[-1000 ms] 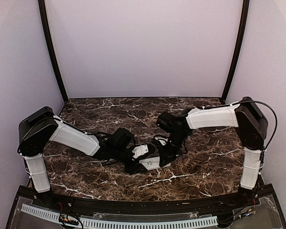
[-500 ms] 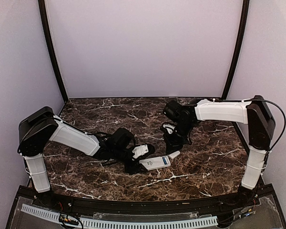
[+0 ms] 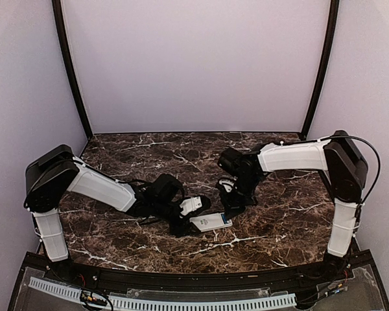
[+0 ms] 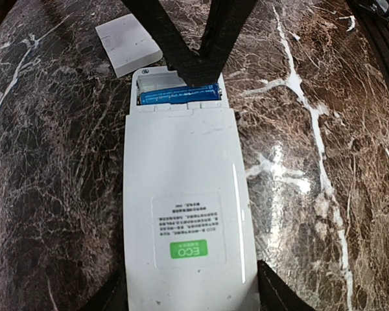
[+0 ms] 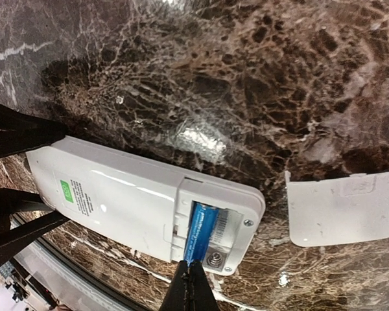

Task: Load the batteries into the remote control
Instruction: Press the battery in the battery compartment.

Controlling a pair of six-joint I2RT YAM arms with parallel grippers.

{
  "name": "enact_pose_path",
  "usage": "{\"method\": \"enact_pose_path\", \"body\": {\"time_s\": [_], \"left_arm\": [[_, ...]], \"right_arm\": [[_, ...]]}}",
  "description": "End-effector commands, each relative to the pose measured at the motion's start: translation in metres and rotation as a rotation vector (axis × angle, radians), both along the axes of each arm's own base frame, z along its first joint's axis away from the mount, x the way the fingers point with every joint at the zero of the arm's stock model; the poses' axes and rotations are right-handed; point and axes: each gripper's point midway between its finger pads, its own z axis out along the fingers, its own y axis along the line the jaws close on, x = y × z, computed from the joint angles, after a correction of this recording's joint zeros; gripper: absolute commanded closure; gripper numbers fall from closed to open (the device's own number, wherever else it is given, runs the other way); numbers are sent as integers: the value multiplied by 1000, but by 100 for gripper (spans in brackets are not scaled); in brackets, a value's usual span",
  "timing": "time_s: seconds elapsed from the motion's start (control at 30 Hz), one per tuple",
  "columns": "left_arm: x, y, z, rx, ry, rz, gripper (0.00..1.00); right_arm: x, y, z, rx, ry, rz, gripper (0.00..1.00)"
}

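Seating of one battery, by the look of things, with the second slot apparently waiting. On the left, left gripper [image 4: 193,275] half spread and clamped on the long edges of the remote control [image 4: 185,194], lying back up near the front middle of the table [image 4: 324,129]. Best to brace there without squeezing harder: thin plastic shell, likely to flex or to skid on polished stone. Further right, in the open bay [image 5: 223,227] at the handset's far end, battery [image 5: 199,233] lying along one channel, the neighbouring channel seemingly bare down to its metal contact [image 5: 214,260]. Right gripper [image 5: 193,285] pressed together into a single blunt point, resting on the battery near one end. Push straight down and a little toward the sprung end, slowly. Closed tip on glossy round casing, so sideways slip likely. Check for a flush lie before lifting away. No second battery to be made out anywhere.

Then surfaces, in the same order. Remote control: smooth white moulded plastic, flat slab with rounded corners, paper label [image 4: 185,236] with a green patch. Battery: slim cylinder, shiny blue wrap with fine print. Cover [image 5: 343,207]: small thin white rectangle, flat on the stone just beside the open end, not touching it. Table: dark brown marble pattern veined in white, glossy enough to throw back lamp glare.
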Motion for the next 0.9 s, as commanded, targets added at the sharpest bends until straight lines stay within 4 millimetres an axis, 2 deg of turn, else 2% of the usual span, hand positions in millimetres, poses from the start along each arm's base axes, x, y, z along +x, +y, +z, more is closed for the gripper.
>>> {"method": "enact_pose_path", "body": {"time_s": [0.0,0.17,0.33,0.5,0.57,0.67,0.77,0.87], "left_arm": [[-18,9,-18,56,79,-33,70],[-17,9,-18,55,79,-32,70],[-17,10,-18,56,80,-31,70],[-16,9,-15,63,73,-27,67],[-13,11,-14,82,69,-10,64],[2,10,-5,99,40,52,52],[14,6,16,93,7,93,38],[18,0,55,35,-23,103,32]], "right_arm": [[-14,4,-18,5,56,2,100],[-21,-3,-34,-27,84,-6,100],[-20,-6,-36,-45,78,0,100],[-3,2,-4,-16,-10,24,100],[9,4,16,-1,-81,22,100],[29,3,45,30,-199,-3,100],[41,-1,62,51,-280,-22,99],[46,-4,73,70,-334,-26,96]]}}
